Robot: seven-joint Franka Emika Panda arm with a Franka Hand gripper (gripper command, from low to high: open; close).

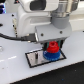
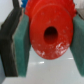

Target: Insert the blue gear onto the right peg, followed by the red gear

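Observation:
My gripper (image 1: pixel 52 46) hangs over the exterior view's right half of the grey black-rimmed plate (image 1: pixel 32 58), shut on the red gear (image 1: pixel 52 49). The blue gear (image 1: pixel 49 57) lies flat on that half of the plate, straight under the red gear. Whether the two gears touch is unclear. The right peg is hidden beneath them. In the wrist view the red gear (image 2: pixel 42 47) fills the space between the green pads (image 2: pixel 22 45), its dark centre hole facing the camera, and my gripper (image 2: pixel 50 41) clamps it from both sides.
The plate rests on a white tabletop (image 1: pixel 15 70). The arm's white body (image 1: pixel 30 20) and a black cable (image 1: pixel 17 36) stand behind the plate. A dark strip runs across the exterior view's bottom right corner.

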